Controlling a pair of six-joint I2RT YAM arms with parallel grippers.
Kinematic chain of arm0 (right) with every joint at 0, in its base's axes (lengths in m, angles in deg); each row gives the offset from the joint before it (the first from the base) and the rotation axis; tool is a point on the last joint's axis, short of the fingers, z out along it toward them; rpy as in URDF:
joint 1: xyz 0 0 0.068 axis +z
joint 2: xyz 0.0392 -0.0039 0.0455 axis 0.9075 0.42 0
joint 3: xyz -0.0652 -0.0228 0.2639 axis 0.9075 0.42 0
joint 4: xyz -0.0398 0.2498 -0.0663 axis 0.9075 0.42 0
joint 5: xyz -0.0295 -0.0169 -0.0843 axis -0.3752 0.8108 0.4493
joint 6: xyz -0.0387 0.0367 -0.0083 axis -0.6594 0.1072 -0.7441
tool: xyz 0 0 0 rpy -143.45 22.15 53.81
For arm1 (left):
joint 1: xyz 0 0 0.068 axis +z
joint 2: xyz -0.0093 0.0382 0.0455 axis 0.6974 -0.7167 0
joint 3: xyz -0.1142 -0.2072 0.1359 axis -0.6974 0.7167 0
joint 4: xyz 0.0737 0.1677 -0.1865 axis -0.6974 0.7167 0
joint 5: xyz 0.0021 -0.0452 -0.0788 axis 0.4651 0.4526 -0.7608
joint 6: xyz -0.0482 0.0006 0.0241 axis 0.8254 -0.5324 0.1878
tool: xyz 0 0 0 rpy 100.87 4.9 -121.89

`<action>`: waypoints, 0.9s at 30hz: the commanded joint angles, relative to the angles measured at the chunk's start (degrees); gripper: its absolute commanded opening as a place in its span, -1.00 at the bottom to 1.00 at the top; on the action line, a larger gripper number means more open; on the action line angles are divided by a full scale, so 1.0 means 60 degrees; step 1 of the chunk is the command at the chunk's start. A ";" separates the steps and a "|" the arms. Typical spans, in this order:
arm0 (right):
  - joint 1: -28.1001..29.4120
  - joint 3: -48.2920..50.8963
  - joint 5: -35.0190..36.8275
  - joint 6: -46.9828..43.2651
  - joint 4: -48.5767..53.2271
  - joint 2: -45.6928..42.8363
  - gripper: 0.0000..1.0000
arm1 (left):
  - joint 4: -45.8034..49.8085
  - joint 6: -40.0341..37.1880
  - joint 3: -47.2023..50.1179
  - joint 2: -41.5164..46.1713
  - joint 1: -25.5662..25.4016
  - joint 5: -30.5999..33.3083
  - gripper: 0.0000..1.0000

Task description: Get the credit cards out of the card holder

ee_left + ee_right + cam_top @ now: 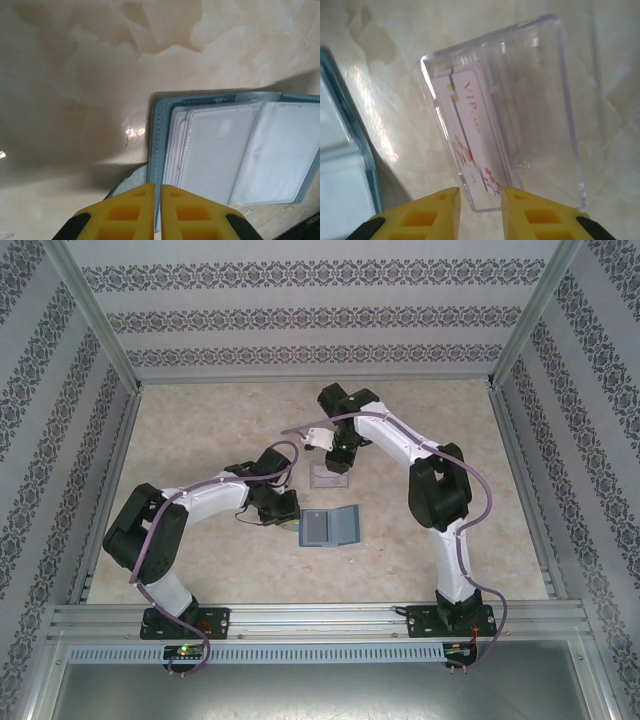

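Observation:
The teal card holder [330, 527] lies open on the table, its clear sleeves facing up. In the left wrist view, the top sleeves of the card holder [159, 130] look empty. My left gripper [157, 186] is nearly shut by the holder's near left cover edge and also shows from above [288, 512]. A whitish credit card [472, 125] with red flower print leans inside the clear plastic tray [560, 100]. My right gripper [480, 192] hangs open just above that card's near end, its fingers apart from it.
The clear tray [331, 479] sits just behind the card holder, under the right wrist [338, 450]. Aluminium frame rails [110, 490] and patterned walls bound the marble-look table on three sides.

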 commanded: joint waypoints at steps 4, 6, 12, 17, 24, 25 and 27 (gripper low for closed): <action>-0.0211 0.1378 -0.1101 0.4077 -0.2053 -0.0999 -0.55 | -0.0129 -0.0195 -0.0450 -0.0249 0.0110 -0.0222 -0.79; -0.0215 0.2146 -0.1484 0.5256 -0.2814 -0.1391 -0.56 | -0.0099 -0.0239 -0.0519 -0.0259 0.0105 -0.0207 -0.79; -0.0210 0.3847 -0.1693 0.8494 -0.4034 -0.2140 -0.59 | 0.0228 -0.0417 -0.0816 -0.0435 0.0119 -0.0153 -0.79; -0.0184 0.4797 -0.1946 1.0543 -0.4434 -0.2523 -0.63 | 0.0254 -0.0475 -0.0882 -0.0520 0.0103 -0.0224 -0.79; -0.0152 0.5846 -0.3177 1.2395 -0.5276 -0.3038 -0.64 | 0.0339 -0.0541 -0.0988 -0.0712 0.0113 -0.0317 -0.84; -0.0130 0.5932 -0.3341 1.2514 -0.5317 -0.3076 -0.63 | 0.0351 -0.0552 -0.0966 -0.0726 0.0112 -0.0337 -0.85; -0.0040 0.6145 -0.3471 1.2636 -0.5499 -0.3229 -0.63 | 0.0346 -0.0563 -0.0931 -0.0748 0.0112 -0.0365 -0.86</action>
